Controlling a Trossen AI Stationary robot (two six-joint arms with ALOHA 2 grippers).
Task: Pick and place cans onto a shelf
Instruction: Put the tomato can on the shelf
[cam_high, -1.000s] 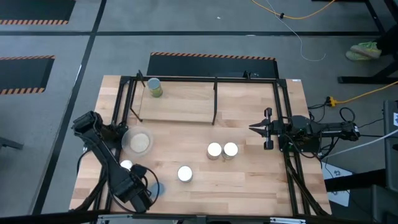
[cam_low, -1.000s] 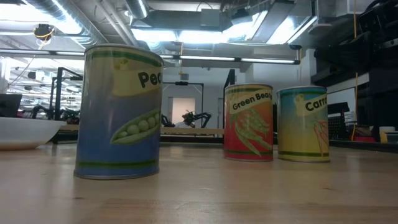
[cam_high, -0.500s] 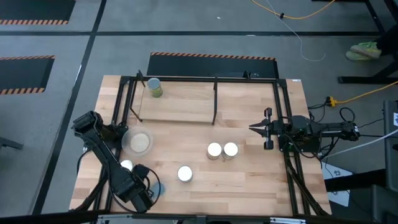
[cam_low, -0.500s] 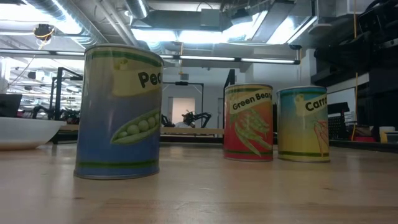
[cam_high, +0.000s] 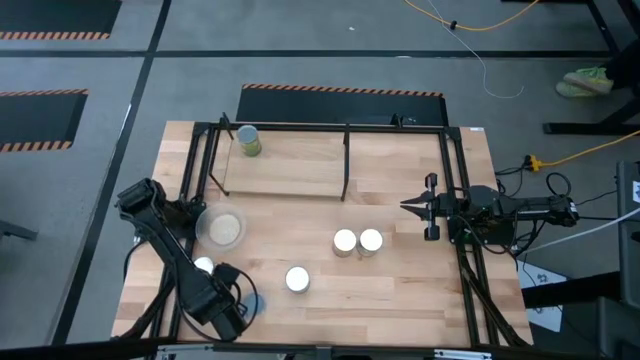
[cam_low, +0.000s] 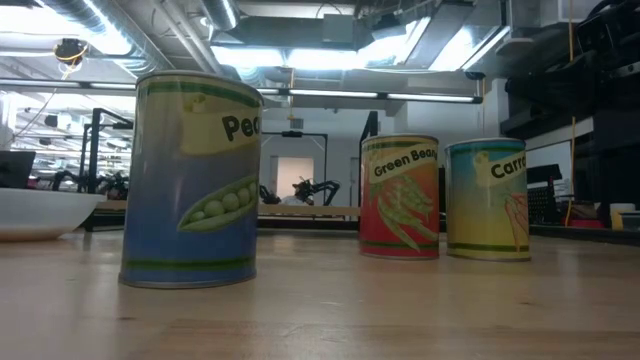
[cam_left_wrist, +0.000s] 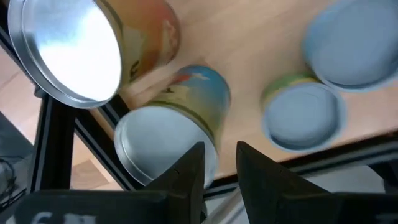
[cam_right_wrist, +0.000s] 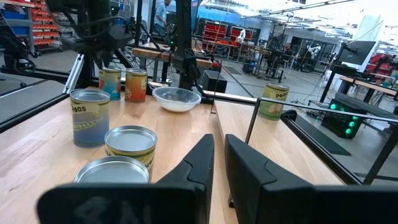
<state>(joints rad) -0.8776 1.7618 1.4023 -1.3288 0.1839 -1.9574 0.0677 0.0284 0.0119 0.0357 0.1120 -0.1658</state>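
One green-labelled can (cam_high: 248, 140) stands on the shelf (cam_high: 290, 165) at its far left corner. Three cans stand on the table: a pair (cam_high: 344, 241), (cam_high: 371, 240) and one nearer (cam_high: 297, 279); the low view shows their peas (cam_low: 192, 180), green beans (cam_low: 399, 197) and carrots (cam_low: 488, 200) labels. More cans (cam_high: 203, 266), (cam_high: 252, 303) stand at the near left. My left gripper (cam_high: 232, 312) hangs above them, fingers close together and empty; a blue-labelled can (cam_left_wrist: 168, 137) is just ahead of its fingers (cam_left_wrist: 221, 165). My right gripper (cam_high: 408, 206) waits shut at the right.
A pale round dish (cam_high: 222, 228) sits left of centre, beside the left arm. The black frame's posts and rails (cam_high: 346, 160) run around the shelf and along both table sides. The near left corner is crowded with several cans (cam_left_wrist: 301, 115), (cam_left_wrist: 68, 50).
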